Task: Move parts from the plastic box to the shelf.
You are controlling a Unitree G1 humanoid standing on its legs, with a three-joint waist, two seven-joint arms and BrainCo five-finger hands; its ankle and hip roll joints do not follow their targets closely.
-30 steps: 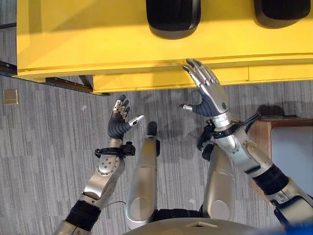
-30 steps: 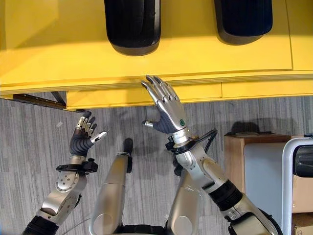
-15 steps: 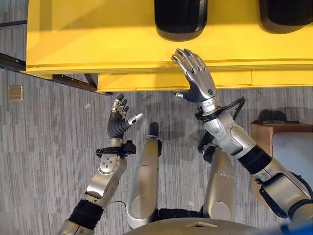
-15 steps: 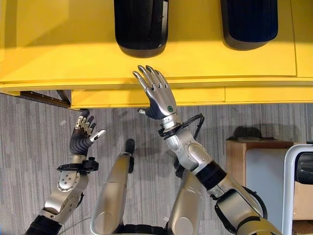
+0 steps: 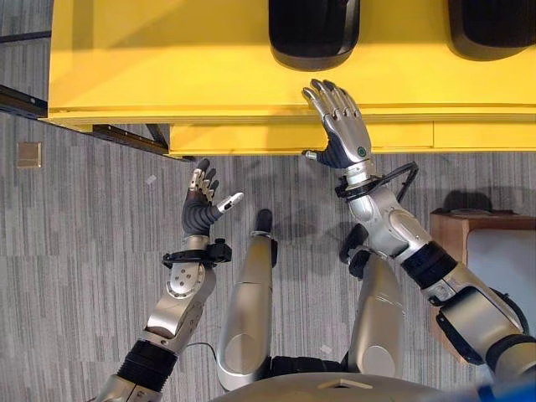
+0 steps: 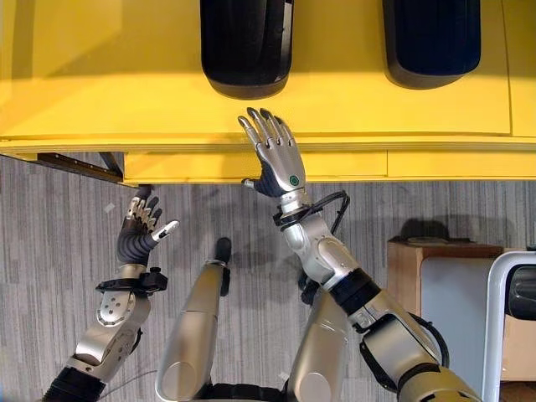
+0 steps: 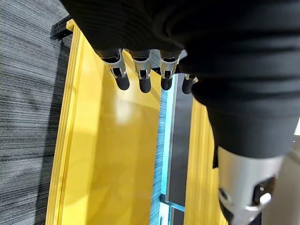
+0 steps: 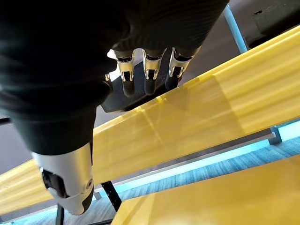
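Note:
A yellow shelf (image 5: 167,67) runs across the top, with two black moulded parts on it: one (image 5: 314,29) in the middle and another (image 5: 494,21) at the right. My right hand (image 5: 339,126) is open with straight fingers, held over the shelf's front edge just below the middle black part and touching nothing. In the right wrist view its fingers (image 8: 147,70) point at the yellow edge. My left hand (image 5: 201,205) is open and empty above the carpet, lower left of the shelf. Its straight fingers (image 7: 140,70) face the shelf in the left wrist view.
A wooden stand (image 5: 452,226) sits on the floor at the right, with a pale-rimmed box (image 6: 511,285) on it holding something dark. A dark metal frame bar (image 5: 126,138) juts out under the shelf's left end. A small tan plate (image 5: 28,153) lies on the grey carpet.
My right arm has stretched forward, carrying the open hand from just short of the shelf's front edge to over it. The left hand has hardly moved. The camera shifted slightly.

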